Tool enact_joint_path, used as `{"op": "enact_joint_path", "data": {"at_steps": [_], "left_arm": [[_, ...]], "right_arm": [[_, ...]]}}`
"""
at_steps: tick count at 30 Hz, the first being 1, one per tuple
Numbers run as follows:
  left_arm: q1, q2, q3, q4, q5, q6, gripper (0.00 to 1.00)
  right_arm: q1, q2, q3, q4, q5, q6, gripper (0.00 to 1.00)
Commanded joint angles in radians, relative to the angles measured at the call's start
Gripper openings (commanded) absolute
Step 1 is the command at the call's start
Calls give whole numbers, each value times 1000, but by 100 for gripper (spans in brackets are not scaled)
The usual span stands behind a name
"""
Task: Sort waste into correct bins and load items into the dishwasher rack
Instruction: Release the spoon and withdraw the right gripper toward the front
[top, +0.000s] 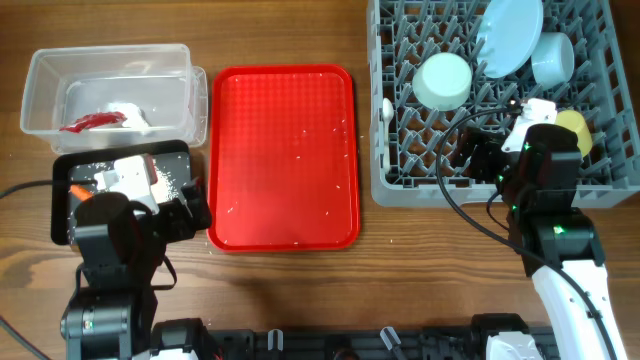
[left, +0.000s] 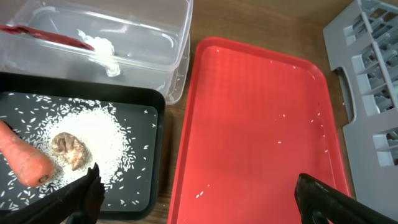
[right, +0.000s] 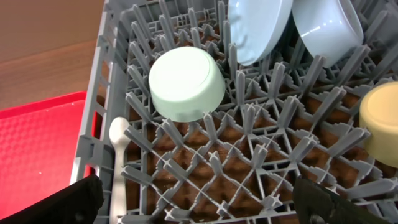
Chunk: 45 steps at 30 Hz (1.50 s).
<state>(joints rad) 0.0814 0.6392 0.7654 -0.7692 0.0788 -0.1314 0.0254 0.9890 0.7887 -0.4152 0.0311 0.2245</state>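
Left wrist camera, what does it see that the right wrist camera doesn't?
Only the left wrist view shows the black tray holding rice, a carrot and a brown lump, and the clear tub with the wrapper inside. Only the right wrist view shows the dishes in the rack: green bowl, plate, blue bowl, yellow cup and spoon. Both show part of the red tray and part of the rack.

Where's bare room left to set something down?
Free: the front middle of the rack, bordered by the white spoon, pale green bowl and yellow cup; also the red tray, bare except stray rice grains. Crowded: the back right, with plate and blue bowl.
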Motion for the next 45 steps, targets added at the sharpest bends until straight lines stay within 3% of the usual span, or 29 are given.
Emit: {"op": "enact_joint_path", "data": {"at_steps": [1,18,23,30,41,45], "left_arm": [[6,-9,-9,-9,-12,20,100],[6,-9,-9,-9,-13,20,100],[6,-9,-9,-9,-12,20,100],[6,-9,-9,-9,-13,20,100],[6,-9,-9,-9,-12,20,100],[6,-9,-9,-9,-13,20,100]], "right_arm": [[-2,27,-11,3,24,22,100],[-1,243,-11,3,24,22,100],[0,205,-12,4,24,22,100],[0,-37,-53,16,24,22,100],[-1,-669,-496,60,145,22,100],[0,-719,-570,86,119,23,100]]}}
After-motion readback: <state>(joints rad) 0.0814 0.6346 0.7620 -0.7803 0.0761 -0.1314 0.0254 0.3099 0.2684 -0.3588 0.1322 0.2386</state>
